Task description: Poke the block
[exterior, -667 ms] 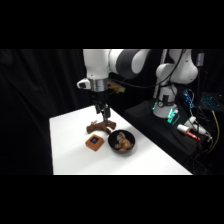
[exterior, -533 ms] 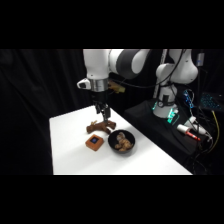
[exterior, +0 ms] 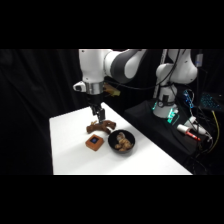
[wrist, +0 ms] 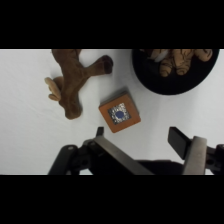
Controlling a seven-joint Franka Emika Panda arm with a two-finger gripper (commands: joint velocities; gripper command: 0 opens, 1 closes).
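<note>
- Pincer (wrist: 142, 137) hung above the counter (exterior: 70, 150), fingers parted and holding nothing, poised near the block, to one side of the brown branch-like toy (exterior: 99, 127).
- Block (wrist: 119, 112) lay flat mid-counter, just beside the black bowl (wrist: 175, 82), toward the near edge from the toy.
- Approach step, by my read: nothing touched yet.
- Next move called for lining up over the block, then descending to prod it.

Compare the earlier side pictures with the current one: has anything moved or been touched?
Nothing but the arm visibly moved. The gripper hangs near the block, to one side of the brown branch-like toy, holding nothing, its fingers apart. The block, the toy and the black bowl lie where they were on the table.
</note>
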